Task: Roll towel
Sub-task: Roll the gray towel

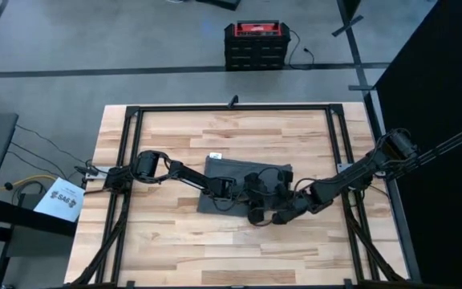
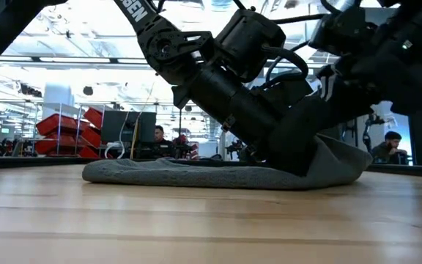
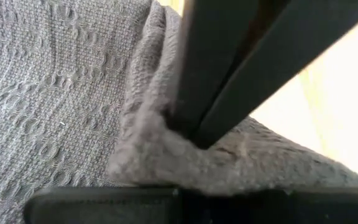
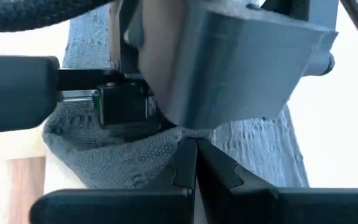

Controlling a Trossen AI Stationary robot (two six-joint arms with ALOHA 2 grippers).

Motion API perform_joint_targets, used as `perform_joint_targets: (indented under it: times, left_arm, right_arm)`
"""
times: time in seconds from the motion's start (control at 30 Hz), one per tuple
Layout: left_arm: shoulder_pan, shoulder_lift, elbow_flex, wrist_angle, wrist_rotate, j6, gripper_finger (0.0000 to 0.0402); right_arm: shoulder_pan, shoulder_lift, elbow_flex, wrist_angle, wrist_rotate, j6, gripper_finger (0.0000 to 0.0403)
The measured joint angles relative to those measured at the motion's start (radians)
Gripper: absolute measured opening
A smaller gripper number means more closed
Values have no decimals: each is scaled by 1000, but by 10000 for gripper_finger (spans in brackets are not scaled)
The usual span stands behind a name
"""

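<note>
Towel (image 1: 227, 181) lies near the middle of the table (image 1: 183, 249), mostly flat, with its small white tag (image 1: 215, 155) at the far edge. Its end nearest the right arm is lifted off the wood into a raised fold, as the low view shows.

Left gripper (image 1: 257, 191) sits over that raised end of the towel. In its wrist view, its fingers (image 3: 229, 74) are pressed together with a ridge of grey cloth pinched at their tips: jaws clenched on the towel.

Right gripper (image 1: 265, 210) is just beside the left one, at the towel's near corner on the same end. Its wrist view shows its fingers (image 4: 188, 165) closed against each other with a fold of cloth drawn up to them: jaws grasping the towel. The left arm's wrist housing crowds directly in front of it.

Judgement: the roll appears to be at its opening stage, with one end gathered and the remaining length flat.

Risks noted:
- Both grippers work very close together on one edge; a collision between them is possible if either moves toward the other.
- Each grip looks limited to a thin pinch of soft cloth. Pulling across the towel could let the fabric slip free and the fold collapse.
- Uneven travel of the two arms would skew the roll.
- Nothing anchors the tagged flat portion, so the whole towel could drag instead of rolling.
</note>
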Motion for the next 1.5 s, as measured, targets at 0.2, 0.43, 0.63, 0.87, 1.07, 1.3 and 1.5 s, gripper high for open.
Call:
perform_joint_targets:
  times: [0.2, 0.43, 0.63, 0.87, 1.07, 1.3, 1.5]
  left_arm:
    - [0, 0, 0, -2, 0, 0, 15]
    - [1, 0, 0, -2, 1, 4, 15]
    - [2, 0, 0, -2, 2, 4, 15]
    - [-7, -6, -1, -1, -4, 47, 15]
    - [-20, -40, -3, -28, -7, 83, 15]
    - [-42, -119, -7, -62, 3, 125, 15]
    - [-72, -188, -4, -128, -22, 136, 15]
  right_arm:
    - [78, 0, 0, -115, -35, 208, 0]
    - [150, -13, 0, -187, -29, 359, 0]
    - [189, 12, 0, -203, -108, 529, 0]
    - [201, 122, -23, -193, -121, 631, 0]
    - [201, 94, -27, -205, -107, 580, 0]
    - [163, 52, -28, -135, -85, 459, 0]
    - [123, 58, -27, -38, -104, 334, 0]
